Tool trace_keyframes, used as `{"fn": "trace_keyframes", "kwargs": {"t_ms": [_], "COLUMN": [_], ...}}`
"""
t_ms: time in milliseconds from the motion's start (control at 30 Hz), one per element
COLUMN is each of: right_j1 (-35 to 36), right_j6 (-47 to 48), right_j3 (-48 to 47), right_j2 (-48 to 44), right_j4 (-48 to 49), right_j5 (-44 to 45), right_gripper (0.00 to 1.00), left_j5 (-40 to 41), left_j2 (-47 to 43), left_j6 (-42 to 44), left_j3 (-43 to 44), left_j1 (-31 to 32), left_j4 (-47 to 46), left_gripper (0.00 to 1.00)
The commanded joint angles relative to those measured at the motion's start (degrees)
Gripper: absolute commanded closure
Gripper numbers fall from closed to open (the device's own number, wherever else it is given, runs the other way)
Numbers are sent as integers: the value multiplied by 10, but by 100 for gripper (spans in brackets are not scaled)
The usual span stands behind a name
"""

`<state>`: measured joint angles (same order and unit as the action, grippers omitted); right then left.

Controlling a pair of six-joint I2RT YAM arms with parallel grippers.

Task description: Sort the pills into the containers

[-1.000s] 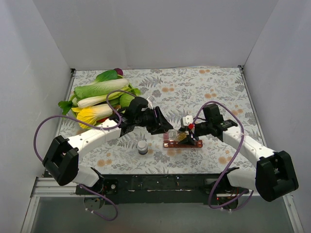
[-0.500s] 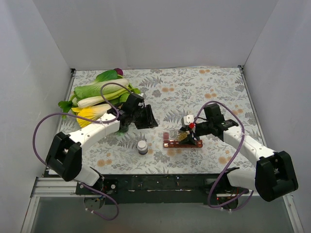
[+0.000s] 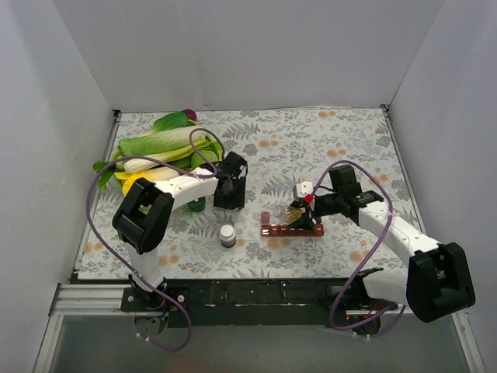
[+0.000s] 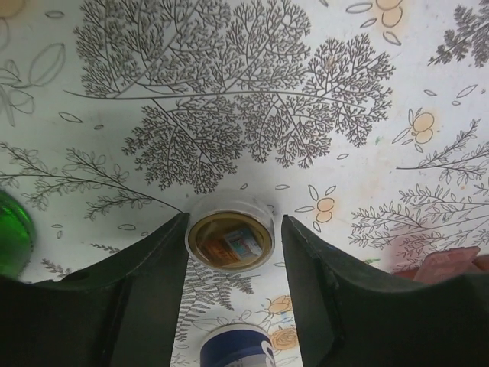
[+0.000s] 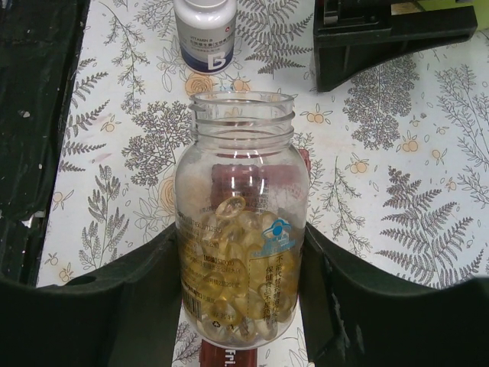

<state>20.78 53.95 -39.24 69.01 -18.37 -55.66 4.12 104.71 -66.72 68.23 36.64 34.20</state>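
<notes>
My right gripper (image 3: 299,211) (image 5: 241,238) is shut on a clear, uncapped bottle (image 3: 284,215) (image 5: 241,222). It is about half full of yellow translucent pills (image 5: 237,298). Its mouth points left, over the dark red containers (image 3: 293,230) (image 5: 229,355) lying under it on the table. My left gripper (image 3: 231,203) (image 4: 234,229) points down at the table left of the strip. Its jaws stand either side of a clear round cap (image 4: 231,233): the left finger touches it and a narrow gap shows at the right finger.
A small grey bottle with a white cap (image 3: 227,235) (image 4: 233,348) (image 5: 205,30) stands near the front. A green bottle (image 3: 196,204) (image 4: 11,233) is just left of my left gripper. Leafy vegetables (image 3: 159,155) lie at the back left. White walls close three sides.
My left gripper has drawn back leftward from the bottle's mouth with the cap and folded in beside the green bottle. The right arm and its bottle have stayed put.
</notes>
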Motion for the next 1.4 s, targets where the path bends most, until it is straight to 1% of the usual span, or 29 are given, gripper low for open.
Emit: {"fn": "trace_keyframes", "kwargs": {"t_ms": [0,33,200,333,467,500,600,633,667,700,733,767,833,867,900,933,967,1000,1033,1067,1100,1133,1167,1200,1233,1267,1300,1333,1367], "right_j1": [-6,-6,-16,-28,-48,-52,-55,-56,-57,-61,-65,-77,-82,-86,-88,-86,-75,-64,-55,-33,-29,-30,-35,-38,-47,-63,-65,-55,-52], "right_j6": [2,3,0,-8,-26,-38,-131,-203,-226,-247,-302,-413,-533,-677,-754,-847,-991,-1244,-1359,-1423,-1407,-1362,-1311,-1262,-1263,-1275,-1289,-1303,-1289], "right_j3": [-11,-12,-13,-14,-20,-21,-29,-43,-67,-94,-114,-155,-198,-218,-220,-211,-159,-142,-144,-161,-185,-177,-170,-177,-168,-154,-150,-165,-181], "right_j2": [-7,-8,-12,-15,-24,-27,-55,-63,-63,-57,-51,-38,-20,-6,1,4,13,21,34,49,38,18,-21,-23,-22,-25,-23,-26,-31], "right_j4": [-6,-6,-7,-7,-2,3,72,103,118,113,138,199,248,290,394,509,662,1052,1190,1269,1266,1240,1183,1132,1050,1064,1092,1123,1120], "right_j5": [-20,-20,-30,-48,-72,-90,-93,-87,-82,-75,-70,-61,-35,-27,-47,-66,-83,-73,-61,-63,-75,-77,-83,-83,-69,-40,-44,-53,-86], "right_gripper": [99,99,99,99,99,99,99,99,99,99,99,99,99,99,99,99,99,99,99,99,99,99,99,99,99,99,99,99,99], "left_j5": [40,38,-1,-31,-40,-58,-83,-91,-92,-93,-97,-97,-104,-112,-118,-123,-126,-133,-133,-133,-134,-134,-138,-143,-148,-149,-153,-161,-164], "left_j2": [1,0,-37,-72,-95,-106,-171,-213,-236,-258,-278,-319,-350,-373,-383,-391,-400,-417,-424,-432,-441,-446,-450,-454,-458,-460,-460,-460,-461], "left_j6": [22,23,19,15,26,29,44,48,50,53,54,52,50,49,46,43,40,34,33,32,30,31,31,31,28,27,26,24,23], "left_j3": [30,32,36,28,18,15,-4,-10,-17,-31,-38,-45,-65,-70,-75,-85,-90,-94,-99,-105,-107,-109,-113,-114,-116,-120,-121,-121,-121], "left_j1": [-1,-1,-1,-3,-7,-7,-7,-8,-9,-9,-10,-10,-13,-14,-15,-14,-15,-15,-15,-16,-15,-15,-15,-16,-15,-16,-15,-15,-16], "left_j4": [7,7,-7,-31,-33,-37,-68,-77,-99,-109,-120,-137,-150,-156,-160,-163,-168,-171,-173,-175,-173,-173,-171,-173,-175,-178,-178,-180,-180], "left_gripper": [43,35,23,18,17,16,15,15,14,11,4,2,2,2,2,2,2,2,2,2,2,2,2,2,2,2,2,2,2]}}
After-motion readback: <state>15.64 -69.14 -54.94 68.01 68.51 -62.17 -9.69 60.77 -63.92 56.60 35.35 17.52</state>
